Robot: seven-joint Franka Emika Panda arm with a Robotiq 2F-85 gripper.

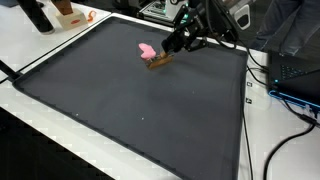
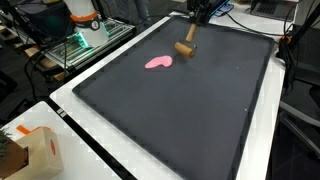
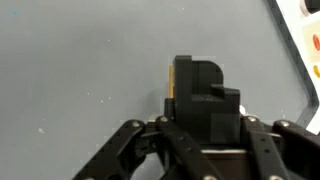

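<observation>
Brown wooden roller with a handle (image 1: pixel 158 60), stiff and probably light, hangs tilted at 12 o'clock over the dark grey mat surface (image 1: pixel 130 110), its upper end clamped in the gripper (image 1: pixel 173 47), with a flat pink piece (image 1: pixel 147 48) at its 10 o'clock; the handle looks the safest hold.

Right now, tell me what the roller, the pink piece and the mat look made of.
Roller: tan, matte, probably bare wood. Pink piece: even pink, likely soft modelling dough; too small to tell. Mat: dark grey, dull, perhaps rubber or fabric.
</observation>
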